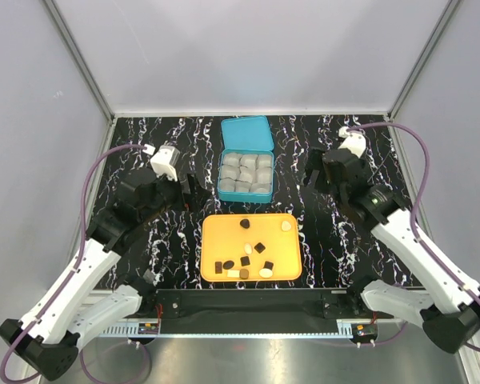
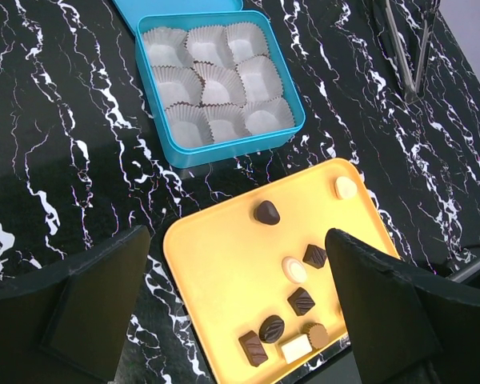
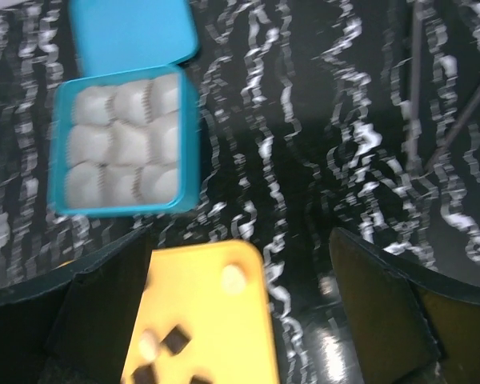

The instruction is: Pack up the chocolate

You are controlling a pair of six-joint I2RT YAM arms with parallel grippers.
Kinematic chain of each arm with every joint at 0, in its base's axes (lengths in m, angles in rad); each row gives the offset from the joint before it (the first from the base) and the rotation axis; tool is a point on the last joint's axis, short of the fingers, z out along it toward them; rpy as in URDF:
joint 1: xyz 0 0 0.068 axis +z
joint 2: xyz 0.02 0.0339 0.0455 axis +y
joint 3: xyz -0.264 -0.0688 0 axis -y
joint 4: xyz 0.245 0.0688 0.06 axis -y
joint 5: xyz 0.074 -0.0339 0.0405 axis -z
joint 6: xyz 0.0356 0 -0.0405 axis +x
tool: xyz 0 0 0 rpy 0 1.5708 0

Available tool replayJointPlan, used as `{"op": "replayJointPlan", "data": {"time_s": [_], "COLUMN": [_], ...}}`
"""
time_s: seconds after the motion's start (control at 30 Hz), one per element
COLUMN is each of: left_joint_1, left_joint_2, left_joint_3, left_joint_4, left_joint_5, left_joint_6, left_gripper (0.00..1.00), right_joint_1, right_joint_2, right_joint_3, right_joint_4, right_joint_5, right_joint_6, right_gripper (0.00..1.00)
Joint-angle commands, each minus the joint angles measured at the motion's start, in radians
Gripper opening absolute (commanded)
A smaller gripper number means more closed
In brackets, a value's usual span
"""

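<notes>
On the worktop (image 1: 336,240) the chocolate (image 1: 258,247) lies loose in the orange tray (image 1: 216,232), the blue box (image 1: 222,172) holding only paper cups (image 1: 246,174) — packing not yet begun, I'd say — left end effector (image 2: 238,236) and right end effector (image 3: 242,236) both spread wide and empty, a first pick due.

Black white-veined marble tabletop (image 1: 144,136), pale grey walls (image 1: 248,48) (metal-framed corners), steel front ledge (image 1: 248,360)

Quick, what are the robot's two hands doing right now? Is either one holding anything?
Left hand: open, holding nothing.
Right hand: open, holding nothing.
</notes>
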State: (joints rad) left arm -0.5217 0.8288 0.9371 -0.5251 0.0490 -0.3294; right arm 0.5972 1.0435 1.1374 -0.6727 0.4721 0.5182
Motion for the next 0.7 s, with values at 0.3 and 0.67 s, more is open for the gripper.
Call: {"op": "replayJointPlan", "data": {"time_s": [0.3,0.67], "left_joint_1": [0.003,0.003], "left_joint_2": [-0.063,-0.063], "left_joint_3": [-0.032,-0.043], "left_joint_4": [0.043,0.045], "left_joint_5": [-0.008,-0.001], "left_joint_6": [0.024,0.026], "left_gripper": [0.99,0.99], "right_joint_1": [-0.474,-0.657], "right_joint_2": [0.334,0.604], "right_joint_3": [0.065,0.093], "right_joint_4": [0.114,0.192], "right_joint_5": [-0.212,-0.328], "right_joint_6": [-0.162,-0.190], "right_gripper": [0.66,0.47]}}
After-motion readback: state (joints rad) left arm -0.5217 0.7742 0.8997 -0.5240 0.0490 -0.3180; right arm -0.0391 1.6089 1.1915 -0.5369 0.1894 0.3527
